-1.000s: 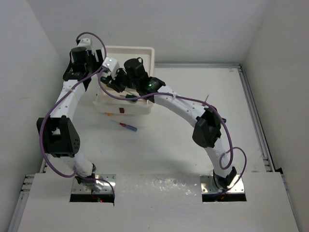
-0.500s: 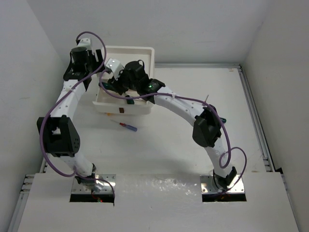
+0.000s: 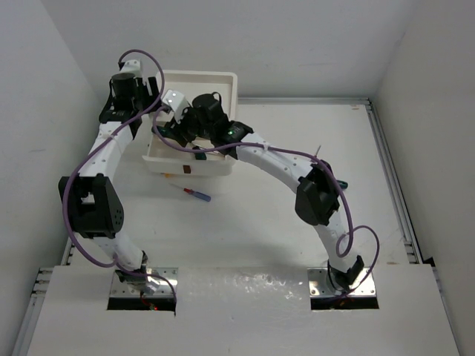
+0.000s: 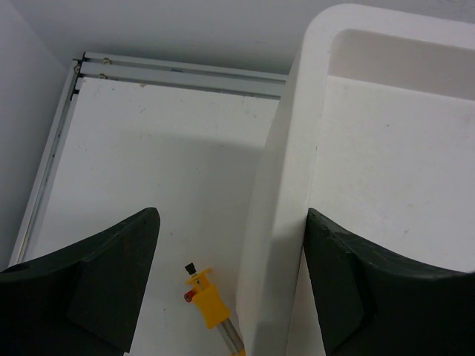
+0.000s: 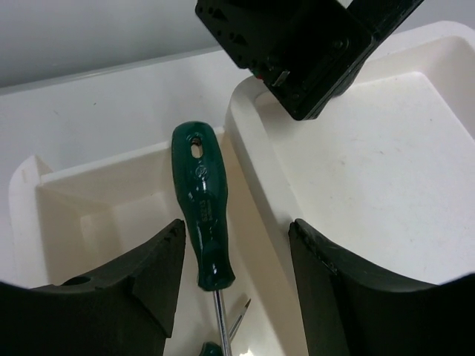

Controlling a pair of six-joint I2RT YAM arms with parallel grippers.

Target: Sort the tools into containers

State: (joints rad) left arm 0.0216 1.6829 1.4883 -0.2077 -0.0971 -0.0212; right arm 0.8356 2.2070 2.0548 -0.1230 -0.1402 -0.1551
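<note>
Looking down from the top camera, I see the white box (image 3: 200, 73) at the far left of the table (image 3: 260, 222), with both arms bent over it. My left arm (image 3: 104, 152) reaches up along its left side and my right arm (image 3: 274, 157) curves in from the right. A blue-and-red screwdriver (image 3: 197, 193) lies on the table just near of the box, unsorted.

Left wrist camera: the left gripper (image 4: 231, 219) is spread wide and holds nothing. The box's left wall runs between its fingers. A yellow tool (image 4: 208, 300) lies on the table just beside that wall, outside the box.

Right wrist camera: the right gripper (image 5: 237, 226) is also parted, gripping nothing. A green screwdriver (image 5: 202, 215) sits between its fingers, touching neither. I judge that it rests in the open drawer (image 5: 89, 215). A second thin shaft (image 5: 237, 319) shows beside it, too cropped to name.

Progress, as I judge it: one tool seems to be in a drawer, perhaps two. The blue-and-red and yellow ones are left to sort.

The table is plain matte white, with a metal rail (image 3: 390, 185) along its far and right edges. Bare white walls (image 3: 297, 44) close in on the left, far and right.
</note>
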